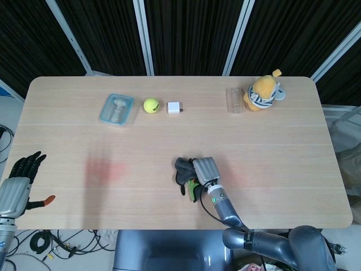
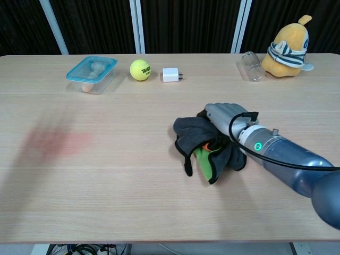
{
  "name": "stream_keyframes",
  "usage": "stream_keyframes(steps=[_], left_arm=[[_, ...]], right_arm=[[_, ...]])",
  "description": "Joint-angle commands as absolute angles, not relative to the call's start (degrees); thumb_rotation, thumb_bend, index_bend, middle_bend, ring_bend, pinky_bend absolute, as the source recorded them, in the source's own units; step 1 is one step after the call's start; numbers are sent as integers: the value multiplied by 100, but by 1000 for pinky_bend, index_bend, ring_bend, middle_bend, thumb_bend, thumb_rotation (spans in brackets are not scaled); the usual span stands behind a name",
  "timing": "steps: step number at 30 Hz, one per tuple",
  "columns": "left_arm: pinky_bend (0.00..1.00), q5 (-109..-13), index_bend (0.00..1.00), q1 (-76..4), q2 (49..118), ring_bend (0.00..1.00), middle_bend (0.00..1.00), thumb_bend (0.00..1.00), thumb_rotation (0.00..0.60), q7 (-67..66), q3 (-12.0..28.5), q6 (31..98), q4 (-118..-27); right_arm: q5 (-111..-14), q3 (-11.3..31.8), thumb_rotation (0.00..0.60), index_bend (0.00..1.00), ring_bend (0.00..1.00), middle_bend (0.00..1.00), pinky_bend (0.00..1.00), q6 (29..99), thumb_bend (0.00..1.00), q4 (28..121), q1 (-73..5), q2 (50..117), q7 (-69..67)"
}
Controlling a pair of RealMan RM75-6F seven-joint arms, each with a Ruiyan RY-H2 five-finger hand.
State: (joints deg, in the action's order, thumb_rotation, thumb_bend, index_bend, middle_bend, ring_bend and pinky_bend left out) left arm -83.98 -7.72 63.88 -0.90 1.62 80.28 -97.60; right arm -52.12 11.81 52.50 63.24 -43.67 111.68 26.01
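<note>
Even, bright overhead light, soft faint shadows, sharp focus, slight bending at the edges, no glare.

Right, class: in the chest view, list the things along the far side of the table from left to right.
Clear plastic box with blue lid → yellow tennis ball → small white charger cube → clear plastic cup lying on its side → yellow plush toy with striped scarf.

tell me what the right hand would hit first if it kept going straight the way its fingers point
The right hand already rests on the dark glove. Its fingers point toward the far left, where the white charger looks likeliest, though depth is unclear.
</note>
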Motion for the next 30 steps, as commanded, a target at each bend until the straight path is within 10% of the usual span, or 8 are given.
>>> stream_keyframes(steps=[1, 30], left_arm=[[0, -8416, 0, -764, 6389, 0, 0, 11, 600, -104, 149, 8040, -9779], [0, -8406, 0, -744, 6363, 0, 0, 11, 600, -103, 142, 8052, -9825]], right_arm=[[-5107, 1233, 600, 758, 736, 704, 845, 5312, 494, 6226, -4286, 11048, 2697], [-5092, 1635, 600, 758, 734, 703, 844, 4986, 494, 5992, -4822, 11674, 2826]])
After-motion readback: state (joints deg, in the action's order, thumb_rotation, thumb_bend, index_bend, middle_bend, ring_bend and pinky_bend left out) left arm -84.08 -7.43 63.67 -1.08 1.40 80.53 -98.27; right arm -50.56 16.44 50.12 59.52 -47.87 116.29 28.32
